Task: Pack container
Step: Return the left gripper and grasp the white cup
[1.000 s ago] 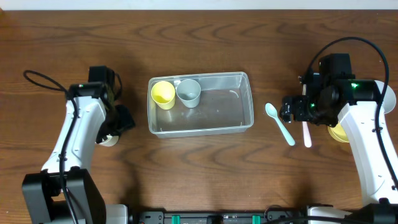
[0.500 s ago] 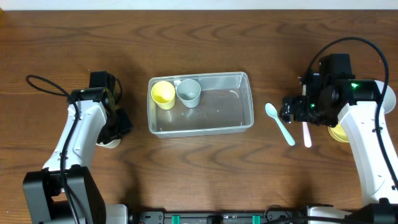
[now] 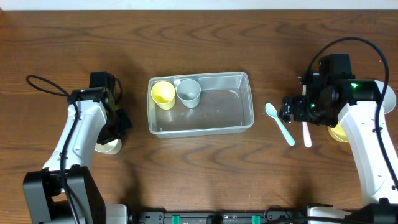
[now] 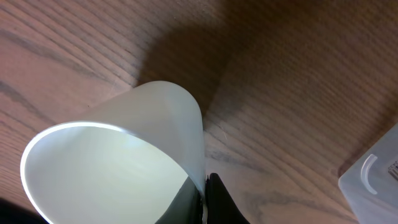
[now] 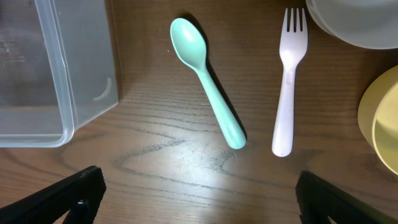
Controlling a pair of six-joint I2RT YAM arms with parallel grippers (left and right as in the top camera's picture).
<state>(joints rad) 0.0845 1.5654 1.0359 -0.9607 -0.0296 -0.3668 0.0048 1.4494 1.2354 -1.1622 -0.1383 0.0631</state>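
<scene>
The clear container [image 3: 225, 109] lies in the middle of the table, with a yellow cup [image 3: 162, 94] and a grey cup [image 3: 188, 92] standing at its left end. Left of it, my left gripper [image 3: 115, 132] is shut on the wall of a white cup [image 3: 107, 147]. In the left wrist view one finger is inside the white cup [image 4: 124, 155] and one outside, pinching its rim. To the right of the container, my right gripper [image 5: 199, 193] hangs open over bare wood. It holds nothing, and a teal spoon [image 5: 208, 87] and a pale fork [image 5: 287, 81] lie just beyond it.
A yellow bowl [image 5: 384, 118] and a white bowl [image 5: 354, 22] sit at the far right, partly under the right arm in the overhead view. One corner of the container [image 4: 373, 180] shows at the right edge of the left wrist view. A black cable [image 3: 46, 84] loops left of the left arm.
My left gripper has closed on the white cup's wall, and the cup now shows slightly nearer the front edge. The right arm, spoon and fork have not moved.
</scene>
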